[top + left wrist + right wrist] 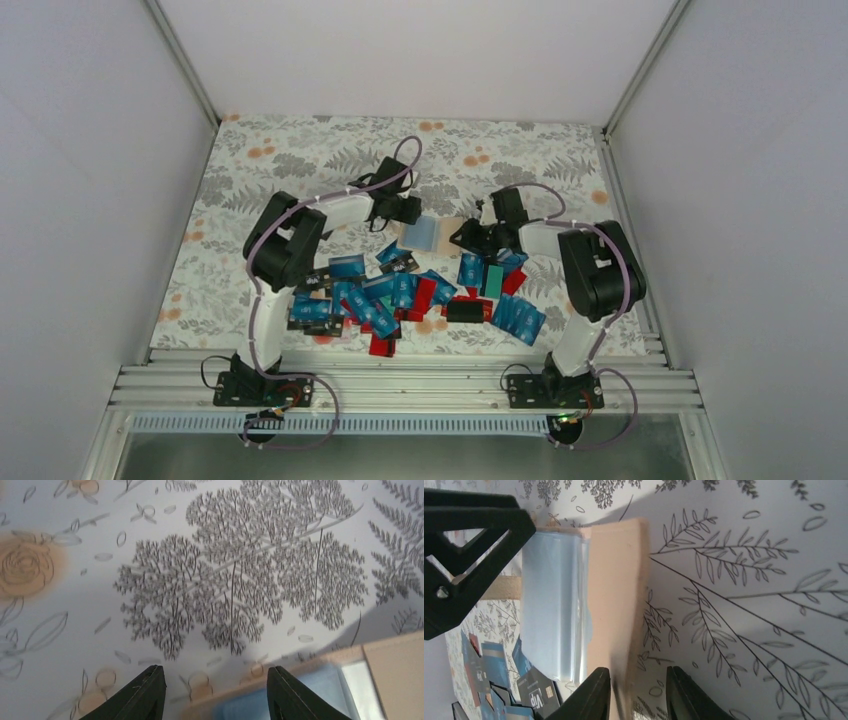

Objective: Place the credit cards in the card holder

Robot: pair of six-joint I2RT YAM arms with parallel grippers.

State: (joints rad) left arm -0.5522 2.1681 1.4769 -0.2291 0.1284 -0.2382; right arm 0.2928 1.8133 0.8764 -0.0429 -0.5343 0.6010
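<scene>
Noting table with credit cards heaped near and card holder lying open just beyond, left gripper half-wide at its left edge, right gripper narrowly parted over its beige flap, apparently gripping nothing. Risking flap flipped shut or holder skidded by any sideways nudge. Leaving open table far and either side for repositioning.

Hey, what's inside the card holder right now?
The open card holder shows pale blue plastic sleeves inside; no printed card shows through them. Whatever sits between or beneath the stacked sleeves is hidden.
</scene>
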